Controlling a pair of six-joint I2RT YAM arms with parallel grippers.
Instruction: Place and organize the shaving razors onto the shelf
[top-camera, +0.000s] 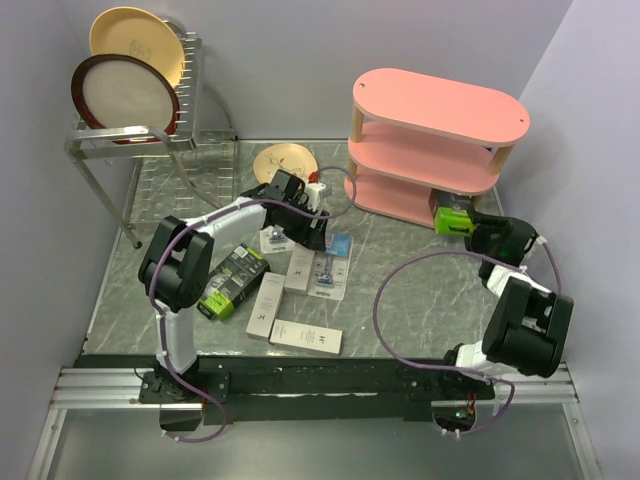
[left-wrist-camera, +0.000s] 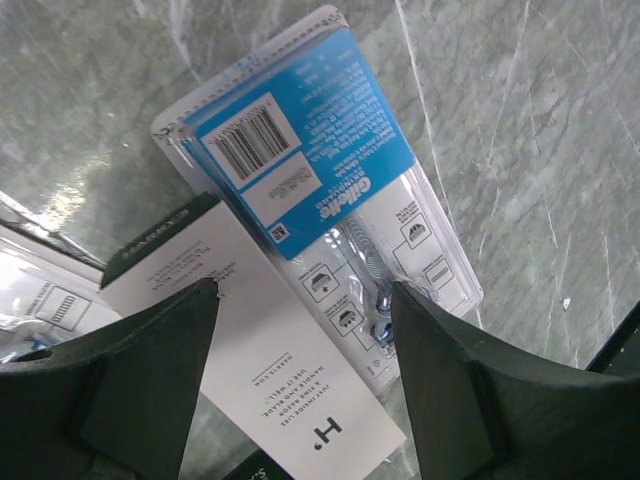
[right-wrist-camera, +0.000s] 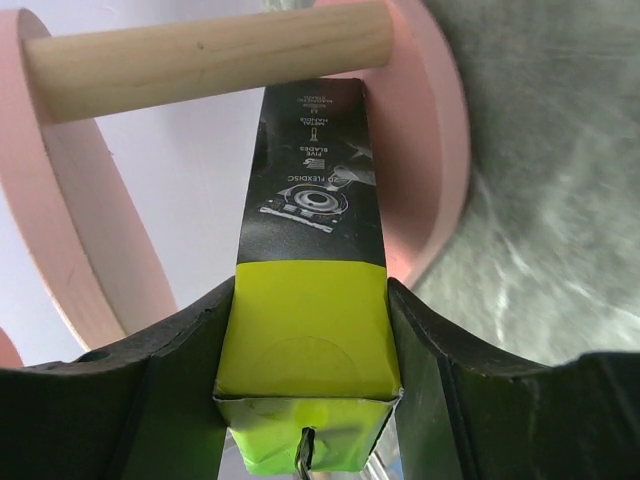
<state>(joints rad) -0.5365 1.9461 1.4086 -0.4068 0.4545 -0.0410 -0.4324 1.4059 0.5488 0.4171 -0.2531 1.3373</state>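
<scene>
Pink three-tier oval shelf (top-camera: 440, 100): nothing released there yet; black-and-lime razor box (top-camera: 452, 216) clamped in right fingers (right-wrist-camera: 180, 380) at its lowest tier; six other razor packs (top-camera: 305, 337) on grey marble worktop (top-camera: 420, 290) before it; left fingers (left-wrist-camera: 150, 370) spread, holding nothing, over blue blister card (left-wrist-camera: 300, 150).

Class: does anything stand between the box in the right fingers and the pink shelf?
Possibly: in the wrist view a wooden post crosses beyond the far end of the black-and-green box; nothing else shows before the shelf.

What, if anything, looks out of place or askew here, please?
The razor packs on the table lie jumbled at mixed angles, a white box skewed against a blue blister card. A tan plate lies flat on the table, outside the dish rack.
</scene>
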